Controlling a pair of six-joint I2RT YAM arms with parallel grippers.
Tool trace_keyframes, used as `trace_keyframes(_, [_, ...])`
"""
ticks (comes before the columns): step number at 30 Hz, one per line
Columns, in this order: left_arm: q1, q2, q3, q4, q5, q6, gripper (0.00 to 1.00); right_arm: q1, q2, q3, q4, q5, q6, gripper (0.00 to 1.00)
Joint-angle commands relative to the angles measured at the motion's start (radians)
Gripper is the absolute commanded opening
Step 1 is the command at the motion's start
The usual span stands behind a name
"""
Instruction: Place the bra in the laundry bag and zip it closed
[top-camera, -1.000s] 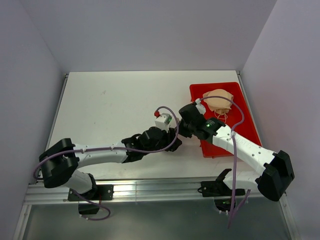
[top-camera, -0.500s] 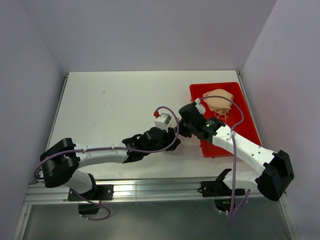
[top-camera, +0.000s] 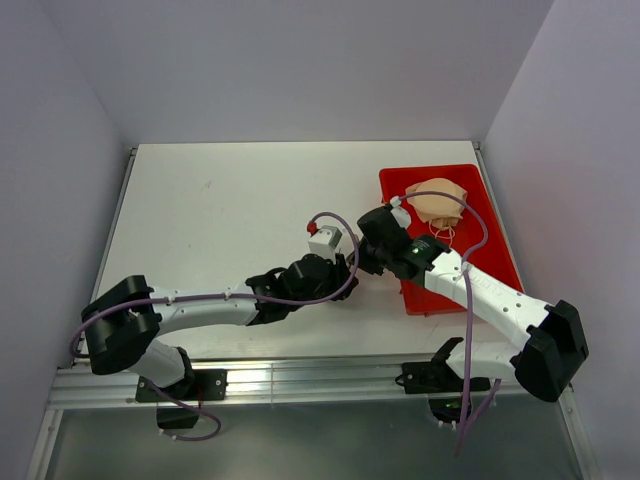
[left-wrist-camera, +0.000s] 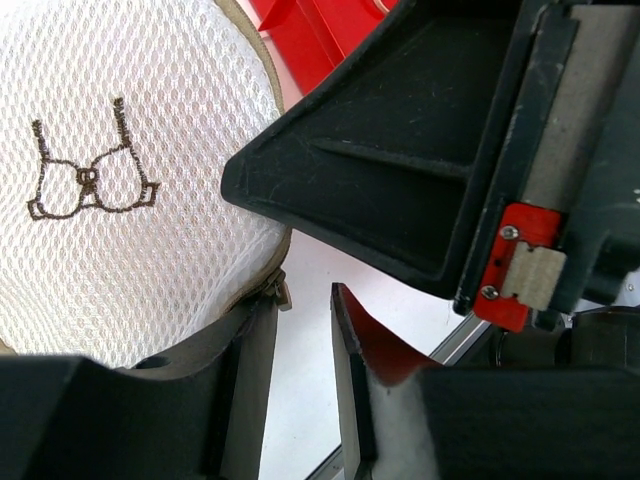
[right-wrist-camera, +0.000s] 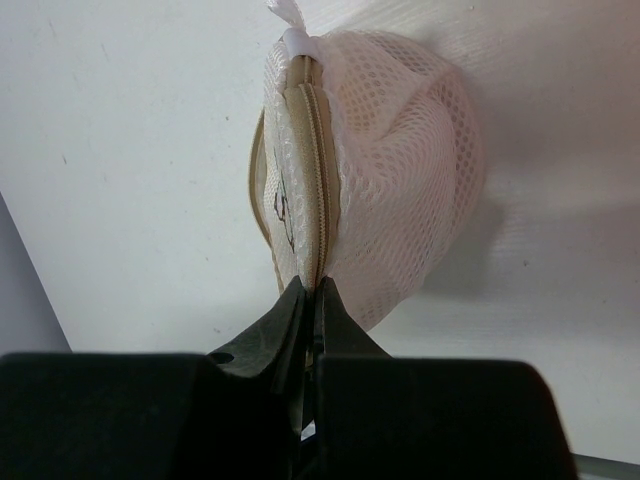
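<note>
Laundry bag (right-wrist-camera: 395, 150) at the middle of the bench (top-camera: 220, 200), bulging; a pink cast through the mesh suggests the bra is inside.
Right end effector (right-wrist-camera: 310, 292) pinches the zip seam (right-wrist-camera: 312, 150) at 6 o'clock, likely anchoring the bag; left end effector (left-wrist-camera: 300, 305), slightly spread, grips nothing beside the zip pull (left-wrist-camera: 277, 290).

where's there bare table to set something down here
Bare: the table across its left half, and the far strip along its back edge. Crowded: centre-right, where the left end effector and the right end effector meet at the bag. The tray beside them holds a tan bra.
</note>
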Motion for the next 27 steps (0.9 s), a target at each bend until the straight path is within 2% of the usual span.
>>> trace_keyframes(1, [0.007, 0.015, 0.043, 0.003, -0.062, -0.006, 0.34, 0.010, 0.000, 0.024, -0.006, -0.019, -0.010, 0.00])
trace_keyframes(6, [0.007, 0.017, 0.045, 0.000, -0.065, -0.009, 0.30, 0.010, -0.005, 0.020, -0.004, -0.023, -0.011, 0.00])
trace_keyframes(7, [0.008, 0.018, 0.045, -0.001, -0.065, -0.009, 0.25, 0.010, -0.006, 0.020, -0.004, -0.022, -0.013, 0.00])
trace_keyframes(11, [0.011, 0.018, 0.043, -0.007, -0.068, -0.015, 0.16, 0.010, -0.011, 0.015, 0.004, -0.027, -0.013, 0.00])
trace_keyframes(17, [0.014, 0.010, 0.031, -0.009, -0.077, -0.026, 0.11, 0.010, -0.015, 0.003, 0.011, -0.030, -0.013, 0.00])
trace_keyframes(20, [0.014, 0.001, 0.026, -0.027, -0.087, -0.035, 0.00, 0.010, -0.014, 0.001, 0.014, -0.025, -0.020, 0.00])
trace_keyframes(27, [0.014, -0.085, -0.046, -0.078, -0.125, -0.061, 0.00, -0.010, -0.009, 0.040, 0.013, -0.023, -0.075, 0.00])
